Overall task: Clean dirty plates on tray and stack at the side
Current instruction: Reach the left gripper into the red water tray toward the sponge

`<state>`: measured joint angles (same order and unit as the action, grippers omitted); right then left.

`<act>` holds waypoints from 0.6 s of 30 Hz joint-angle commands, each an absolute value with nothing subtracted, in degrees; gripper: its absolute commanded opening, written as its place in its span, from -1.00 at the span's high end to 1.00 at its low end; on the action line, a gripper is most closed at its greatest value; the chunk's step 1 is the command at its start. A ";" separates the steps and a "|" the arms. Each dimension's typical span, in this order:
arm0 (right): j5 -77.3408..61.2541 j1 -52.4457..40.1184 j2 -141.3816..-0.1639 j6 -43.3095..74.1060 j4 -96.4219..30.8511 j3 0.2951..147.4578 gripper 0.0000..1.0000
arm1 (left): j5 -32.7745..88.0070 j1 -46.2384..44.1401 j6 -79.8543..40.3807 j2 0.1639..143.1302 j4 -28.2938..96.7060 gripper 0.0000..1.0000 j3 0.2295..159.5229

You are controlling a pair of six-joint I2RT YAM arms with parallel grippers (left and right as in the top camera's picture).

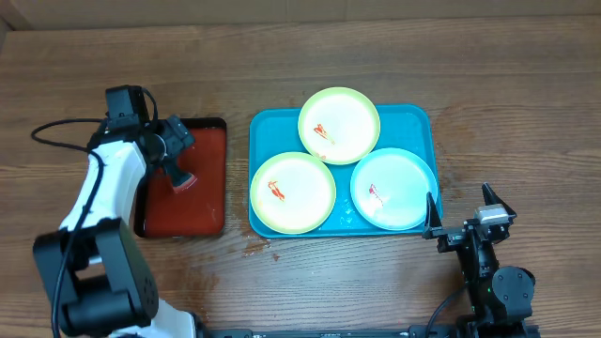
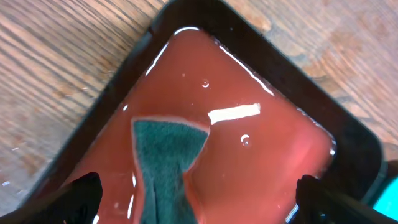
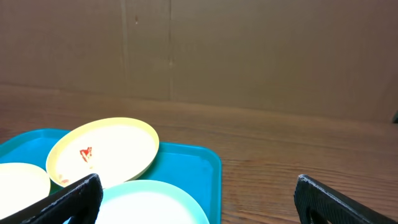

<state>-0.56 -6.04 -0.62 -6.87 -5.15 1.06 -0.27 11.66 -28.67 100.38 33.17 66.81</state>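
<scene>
Three dirty plates lie on the turquoise tray (image 1: 413, 122): a yellow-green one (image 1: 338, 125) at the back, a yellow-green one (image 1: 293, 192) at the front left and a blue-white one (image 1: 394, 189) at the front right, each with a small red smear. My left gripper (image 1: 177, 161) is open over the red tray, with a green sponge (image 2: 165, 162) between its fingers (image 2: 199, 208). My right gripper (image 1: 462, 208) is open and empty (image 3: 199, 202) at the turquoise tray's (image 3: 193, 165) front right corner, facing the blue-white plate (image 3: 149, 202) and the back plate (image 3: 102, 149).
The smaller red black-rimmed tray (image 1: 211, 202) stands left of the turquoise tray and holds shiny red liquid (image 2: 261, 155); the sponge (image 1: 183, 183) lies in it. A black cable (image 1: 56, 127) loops at the far left. A cardboard wall (image 3: 249, 50) rises behind the table.
</scene>
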 commanded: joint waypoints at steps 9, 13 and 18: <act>-0.03 -6.26 -0.16 -7.14 -4.80 0.47 -1.00 | -1.96 11.27 -30.46 108.36 32.91 -0.68 68.14; -0.03 -6.26 -0.16 -7.14 -4.80 0.47 -1.00 | -4.89 11.29 -30.48 108.66 32.69 -0.11 68.14; -0.03 -6.26 -0.16 -7.14 -4.80 0.47 -1.00 | -9.10 11.27 -30.48 108.66 32.01 0.01 68.14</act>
<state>-0.60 -6.04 -0.62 -6.92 -5.17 1.06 -4.95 11.62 -30.09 108.03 32.45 66.81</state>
